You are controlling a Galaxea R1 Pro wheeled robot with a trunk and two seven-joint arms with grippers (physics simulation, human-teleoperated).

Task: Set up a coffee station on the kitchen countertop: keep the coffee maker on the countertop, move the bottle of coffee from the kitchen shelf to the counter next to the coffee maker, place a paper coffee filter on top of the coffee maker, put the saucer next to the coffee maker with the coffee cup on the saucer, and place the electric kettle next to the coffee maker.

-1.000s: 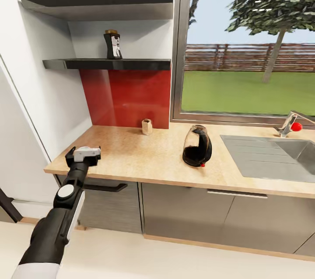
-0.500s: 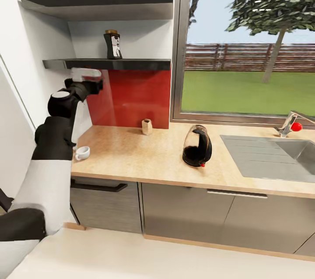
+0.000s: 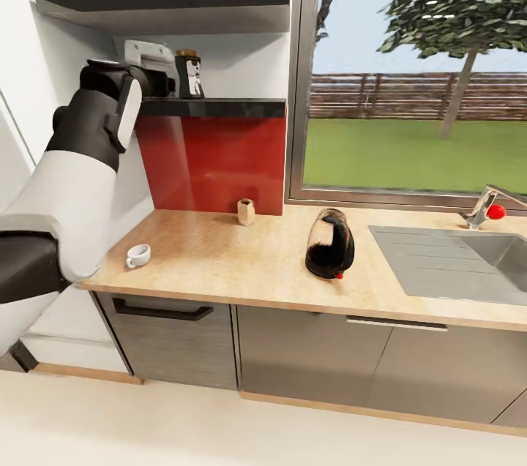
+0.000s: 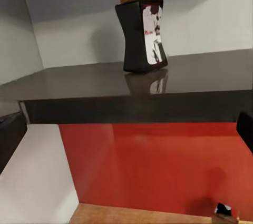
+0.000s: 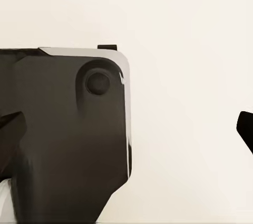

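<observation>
The robot's left gripper (image 3: 162,78) is raised to the kitchen shelf (image 3: 212,107), jaws spread and empty, just beside the bottle of coffee (image 3: 189,74) standing upright there. Below on the bench (image 3: 241,261), the coffee cup (image 3: 137,255) sits near the left edge, well apart from the electric kettle (image 3: 330,244). The right gripper's state cannot be told.

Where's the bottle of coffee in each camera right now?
Head view: bottle of coffee upper left, standing on the kitchen shelf, just right of the left tool.
Left wrist view: upper centre, on the shelf.
Right wrist view: not in it.
Shared landmark: red wall panel.
</observation>
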